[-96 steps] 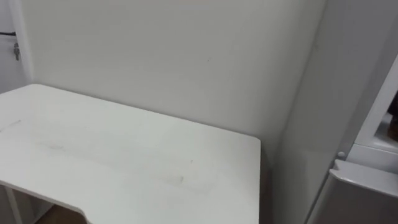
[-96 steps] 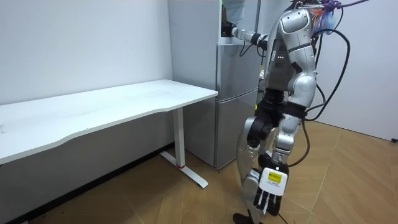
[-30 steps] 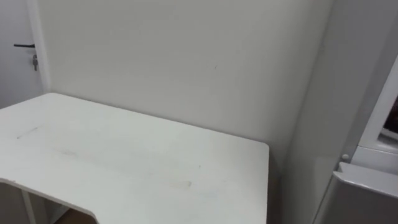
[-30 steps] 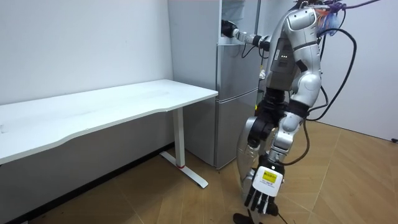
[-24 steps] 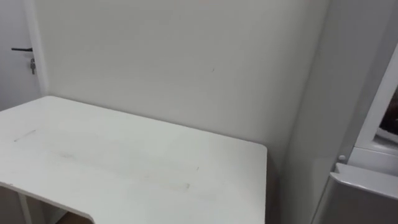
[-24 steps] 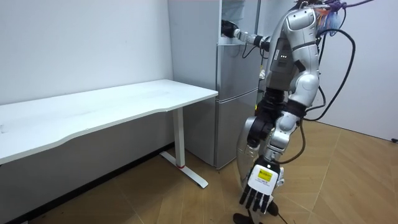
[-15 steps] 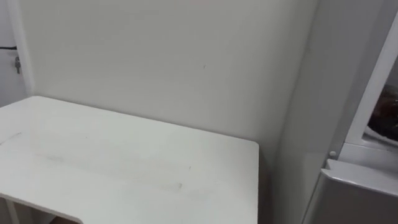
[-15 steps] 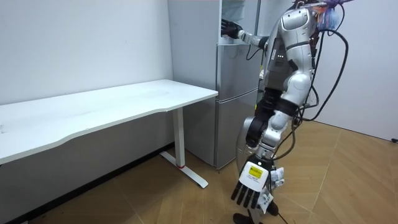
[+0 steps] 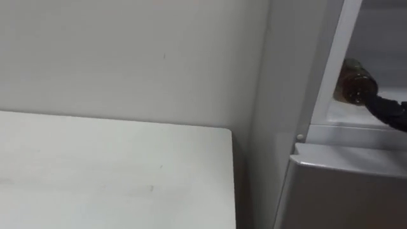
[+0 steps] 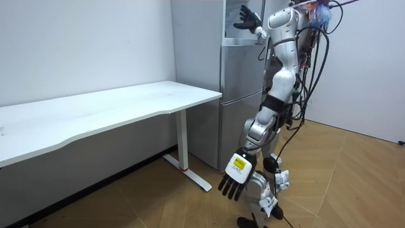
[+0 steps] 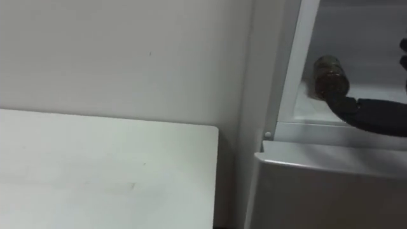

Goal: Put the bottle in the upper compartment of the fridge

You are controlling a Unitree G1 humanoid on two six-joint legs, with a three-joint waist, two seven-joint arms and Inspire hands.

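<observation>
A brownish bottle [image 9: 351,77] sits on the shelf inside the open upper fridge compartment [image 9: 356,135]. Just below and to the right of it, a dark finger or thumb of my right hand [image 9: 388,113] comes in from the right. Whether it touches the bottle I cannot tell. In the room view I stand close before the tall grey fridge [image 10: 240,95], with my right hand [image 10: 247,16] raised at the upper opening, fingers spread and holding nothing. My left hand [image 10: 234,180] hangs low beside my legs with its fingers straight.
A long white table [image 10: 107,107] stands against the wall, and its right end almost meets the fridge's side [image 9: 280,95]. The shut lower fridge door [image 9: 343,191] is below the open compartment. Wooden floor lies behind me.
My head view has swung right, off the table and onto the open fridge, so the bottle now shows. My right hand has drawn back from the opening and lifted. My left arm has swung forward.
</observation>
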